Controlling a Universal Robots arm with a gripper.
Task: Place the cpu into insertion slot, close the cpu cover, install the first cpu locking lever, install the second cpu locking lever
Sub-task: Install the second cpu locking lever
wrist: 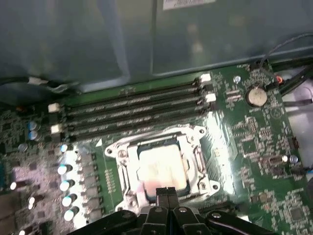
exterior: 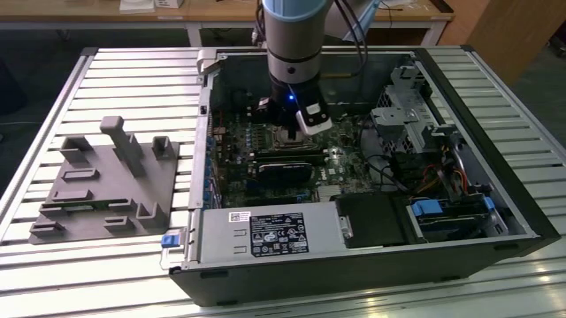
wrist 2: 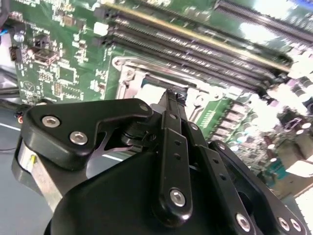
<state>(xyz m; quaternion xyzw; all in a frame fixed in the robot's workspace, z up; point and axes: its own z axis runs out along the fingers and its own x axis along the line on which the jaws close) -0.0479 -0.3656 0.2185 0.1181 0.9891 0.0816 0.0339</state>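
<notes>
Claw [wrist: 165, 192] fingers are pressed together, tips meeting at the near edge of the cpu [wrist: 160, 164] with nothing clamped between them. Cpu lies flat in the slot [wrist: 128, 172], its dull silver top showing through the square window of the cover [wrist: 194, 155], which appears folded down around it. Whether either locking lever is latched cannot be told.

Judgement: for a sound seating, the chip must sit level with all four edges inside the rim before any downward load; press squarely, never on one corner.

Slot rim is bright stamped metal with screw bosses at its corners. Alongside run four long black memory slots [wrist: 132, 110] on the green motherboard [wrist: 254, 142]. In the exterior view, the arm [exterior: 296, 46] reaches into the open black case [exterior: 495, 199], which rests on the slatted metal bench [exterior: 132, 73].
</notes>
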